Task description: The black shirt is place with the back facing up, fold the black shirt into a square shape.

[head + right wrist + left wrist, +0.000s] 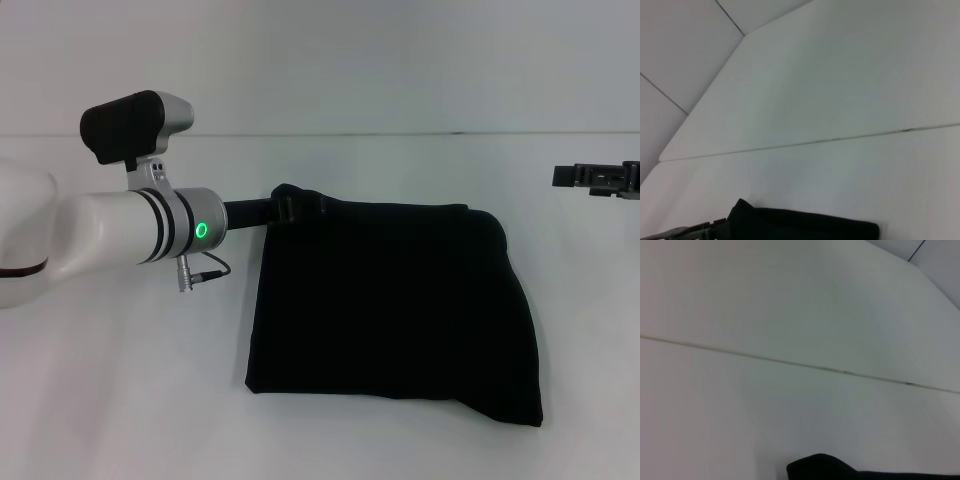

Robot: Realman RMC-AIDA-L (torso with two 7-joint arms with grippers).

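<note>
The black shirt (390, 310) lies folded into a rough rectangle on the white table, right of centre in the head view. My left gripper (300, 208) reaches in from the left and meets the shirt's far left corner, where the fabric bulges up a little; black on black hides how it holds there. That corner also shows in the left wrist view (825, 467) and in the right wrist view (805, 227), with the left gripper (695, 232) beside it. My right gripper (592, 178) hovers at the far right, well apart from the shirt.
The white table (120, 400) extends around the shirt on all sides. A thin seam (790, 362) runs across the tabletop beyond the shirt. A pale wall stands behind the table's far edge (400, 133).
</note>
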